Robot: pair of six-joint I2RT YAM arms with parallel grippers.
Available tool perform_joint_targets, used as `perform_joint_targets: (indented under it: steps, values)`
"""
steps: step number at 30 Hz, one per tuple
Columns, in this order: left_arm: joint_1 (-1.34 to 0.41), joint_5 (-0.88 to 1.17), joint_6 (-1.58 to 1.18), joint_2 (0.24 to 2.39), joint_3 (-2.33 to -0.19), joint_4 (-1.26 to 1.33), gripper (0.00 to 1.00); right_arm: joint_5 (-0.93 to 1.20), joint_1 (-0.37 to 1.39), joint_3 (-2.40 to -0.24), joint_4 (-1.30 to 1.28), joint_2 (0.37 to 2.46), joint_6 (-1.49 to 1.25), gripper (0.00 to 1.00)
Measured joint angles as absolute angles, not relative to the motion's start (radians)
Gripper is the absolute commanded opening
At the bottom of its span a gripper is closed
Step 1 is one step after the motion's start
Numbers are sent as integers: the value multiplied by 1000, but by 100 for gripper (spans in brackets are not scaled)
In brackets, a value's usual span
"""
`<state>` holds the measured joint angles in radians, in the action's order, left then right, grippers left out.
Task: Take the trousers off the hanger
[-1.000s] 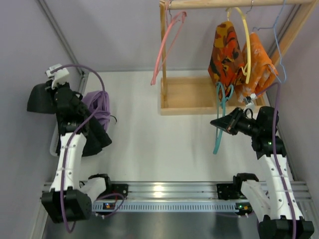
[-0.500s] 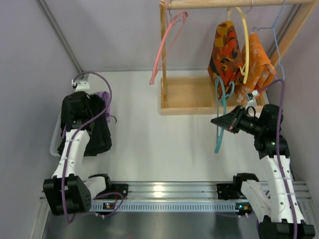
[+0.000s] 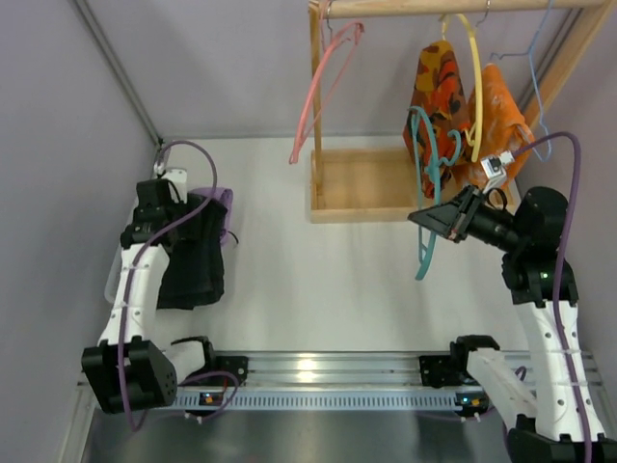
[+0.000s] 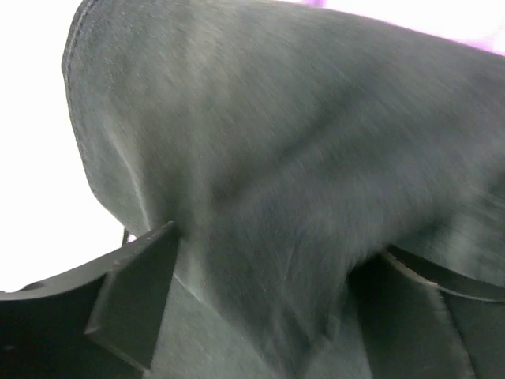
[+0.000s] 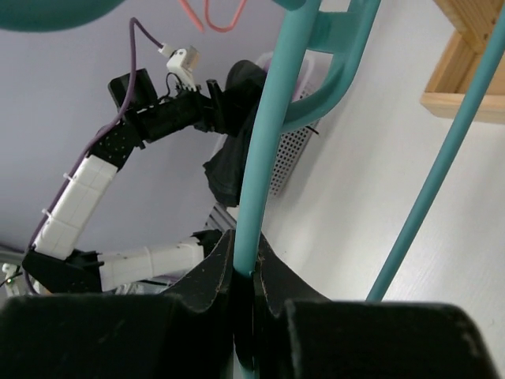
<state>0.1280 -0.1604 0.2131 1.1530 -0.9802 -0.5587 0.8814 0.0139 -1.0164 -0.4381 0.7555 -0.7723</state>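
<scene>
At nine o'clock the left gripper (image 4: 278, 245), jaws spread wide, hangs over the black trousers (image 3: 193, 265) slumped on the basket (image 5: 289, 162), while at three o'clock the right gripper (image 5: 245, 264) pinches the bare teal hanger (image 3: 424, 193), so removal looks done and what remains is probably parking that hanger.

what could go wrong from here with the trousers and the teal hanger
1. The black trousers drape between the open fingers of the left tool, so the cloth may snag and lift as the arm pulls away.
2. The right tool pinches the teal hanger by one thin bar near the orange garment; it could slip, swing or catch on that.
</scene>
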Motion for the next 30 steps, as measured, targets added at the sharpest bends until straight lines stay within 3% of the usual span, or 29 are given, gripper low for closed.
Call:
perform_joint_targets:
  steps: [3, 12, 30]
  values:
    - [124, -63, 201, 1079, -1017, -631, 98, 877, 54, -1060, -423, 791, -797, 0]
    - [121, 64, 196, 850, -1090, -678, 98, 773, 176, -1238, -388, 980, -867, 0]
    - [121, 176, 95, 812, -1200, -726, 98, 548, 268, -1849, -435, 1463, -830, 0]
